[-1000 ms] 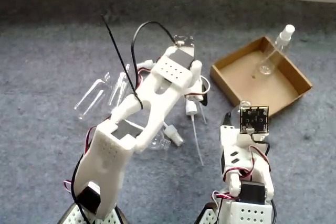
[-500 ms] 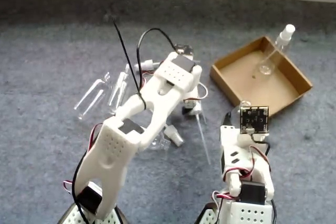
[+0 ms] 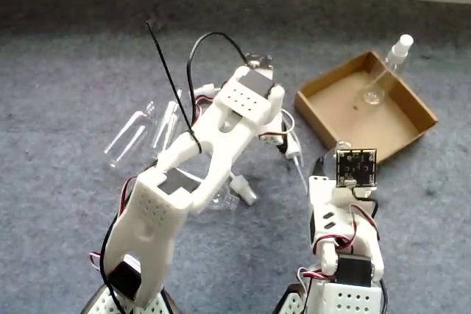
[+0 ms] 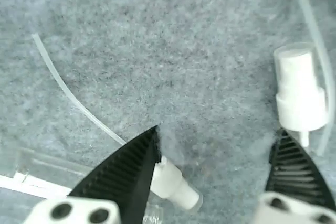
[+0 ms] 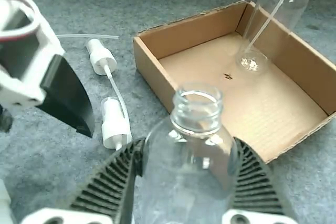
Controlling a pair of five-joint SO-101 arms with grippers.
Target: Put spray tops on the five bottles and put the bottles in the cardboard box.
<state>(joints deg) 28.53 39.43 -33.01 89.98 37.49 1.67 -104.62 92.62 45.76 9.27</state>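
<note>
Near cardboard box (image 5: 152, 72), right gripper (image 5: 185, 182) clamping uncapped bottle (image 5: 195, 145)

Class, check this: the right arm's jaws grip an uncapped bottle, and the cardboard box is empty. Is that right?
Not quite. The cardboard box is not empty: one bottle with a spray top leans in it against a wall, as the right wrist view shows. The right arm's jaws do grip an uncapped bottle.
</note>
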